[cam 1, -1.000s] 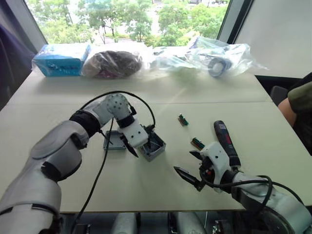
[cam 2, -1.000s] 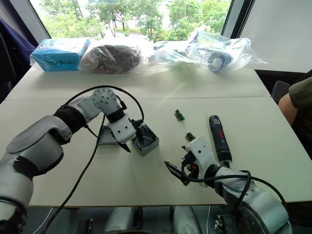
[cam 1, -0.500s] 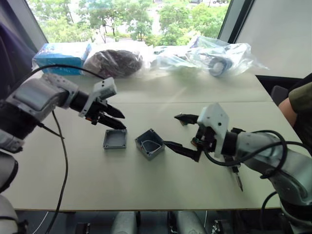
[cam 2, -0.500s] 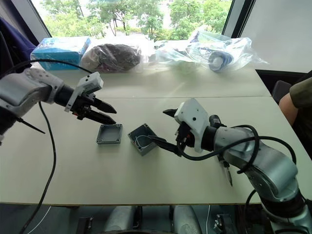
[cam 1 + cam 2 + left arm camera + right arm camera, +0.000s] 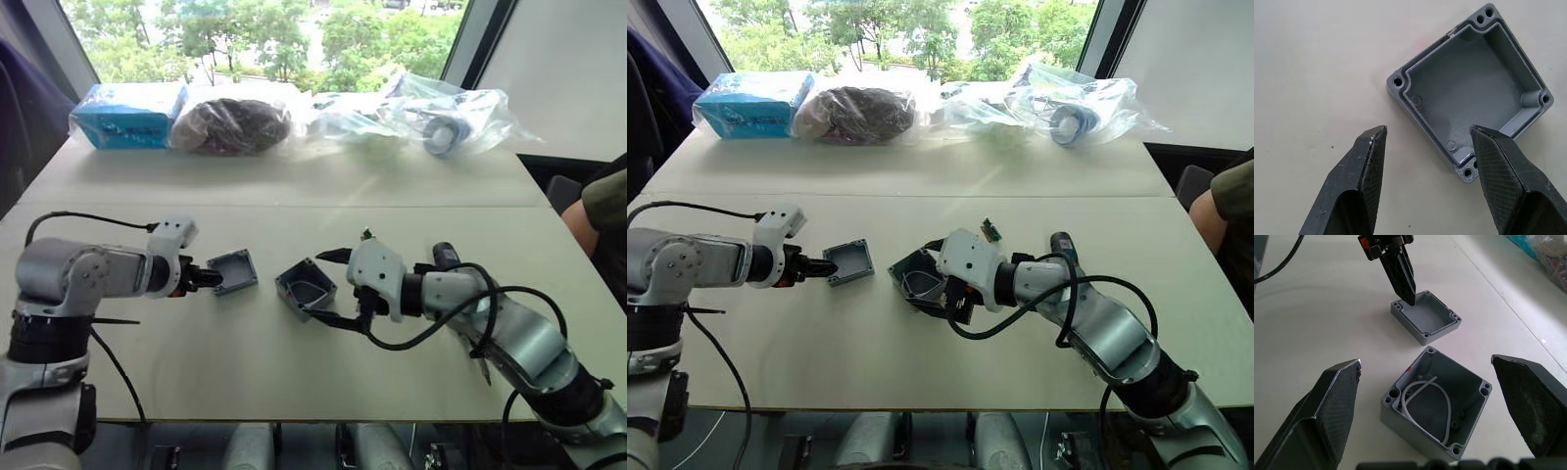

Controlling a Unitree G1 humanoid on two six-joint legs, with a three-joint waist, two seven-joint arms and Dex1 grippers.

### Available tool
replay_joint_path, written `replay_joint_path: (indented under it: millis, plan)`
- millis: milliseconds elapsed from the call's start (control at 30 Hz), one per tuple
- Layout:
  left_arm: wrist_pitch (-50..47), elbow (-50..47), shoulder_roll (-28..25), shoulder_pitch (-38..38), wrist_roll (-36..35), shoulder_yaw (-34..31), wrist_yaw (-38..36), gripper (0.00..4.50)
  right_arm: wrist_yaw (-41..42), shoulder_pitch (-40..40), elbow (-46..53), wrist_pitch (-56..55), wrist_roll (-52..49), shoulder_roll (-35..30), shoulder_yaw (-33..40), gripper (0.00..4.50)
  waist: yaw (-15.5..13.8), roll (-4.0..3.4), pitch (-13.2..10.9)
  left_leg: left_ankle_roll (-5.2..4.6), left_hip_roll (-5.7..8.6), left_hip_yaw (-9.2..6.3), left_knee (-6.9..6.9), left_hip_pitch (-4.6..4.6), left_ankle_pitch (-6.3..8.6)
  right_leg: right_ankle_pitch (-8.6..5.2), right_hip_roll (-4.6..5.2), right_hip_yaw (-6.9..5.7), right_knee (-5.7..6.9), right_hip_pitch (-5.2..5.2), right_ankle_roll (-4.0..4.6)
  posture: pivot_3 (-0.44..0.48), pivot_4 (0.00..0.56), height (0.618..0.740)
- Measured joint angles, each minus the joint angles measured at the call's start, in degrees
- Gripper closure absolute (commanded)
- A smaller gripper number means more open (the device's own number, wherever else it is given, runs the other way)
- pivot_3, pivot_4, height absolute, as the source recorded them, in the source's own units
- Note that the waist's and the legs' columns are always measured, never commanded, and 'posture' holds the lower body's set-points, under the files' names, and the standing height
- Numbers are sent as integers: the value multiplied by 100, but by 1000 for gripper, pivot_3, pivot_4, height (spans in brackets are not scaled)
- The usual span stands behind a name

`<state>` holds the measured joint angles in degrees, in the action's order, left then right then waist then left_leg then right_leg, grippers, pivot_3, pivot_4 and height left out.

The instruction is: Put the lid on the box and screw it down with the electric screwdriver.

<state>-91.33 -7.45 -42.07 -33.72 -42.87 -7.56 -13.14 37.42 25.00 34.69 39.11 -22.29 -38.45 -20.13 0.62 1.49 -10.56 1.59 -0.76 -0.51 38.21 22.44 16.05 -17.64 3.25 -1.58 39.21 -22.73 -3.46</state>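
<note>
Left gripper [image 5: 1422,147]: jaws were spread apart and held nothing, tips low over the tabletop [image 5: 294,372].
Lid [image 5: 1471,95]: lay hollow side up on the tabletop just ahead of the left jaws, its near edge between the two tips; one finger [image 5: 1498,166] overlapped a corner, contact could not be told.
Right gripper [image 5: 1425,372]: jaws were wide apart and empty, one on each side of the box.
Box [image 5: 1435,406]: sat open on the tabletop between the right jaws, clear of both, a white wire [image 5: 1422,391] curled inside.
Box and lid: near each other, apart.
Electric screwdriver [image 5: 1062,245]: lay on the tabletop behind the right arm, mostly hidden.
</note>
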Motion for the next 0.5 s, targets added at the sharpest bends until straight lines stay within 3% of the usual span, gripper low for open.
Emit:
replay_joint_path:
  millis: [267, 500]
  plan:
    - [-69, 237, 81, -428, 406, -239, 394, 1740, -101, -456, 37, 44, 140, 162, 44, 0, 0, 0, 0, 6, 1, 0, -2, 0, -3, 0, 4, 0, 0, -1, 1, 0, 150, 740]
    - [-69, 564, 204, -506, -489, -493, 1447, 1740, -179, -633, 56, 44, 230, 328, 81, 0, 7, 0, 0, 7, 2, 0, -3, 0, -3, 1, 11, 0, 0, -2, 0, 0, 150, 740]
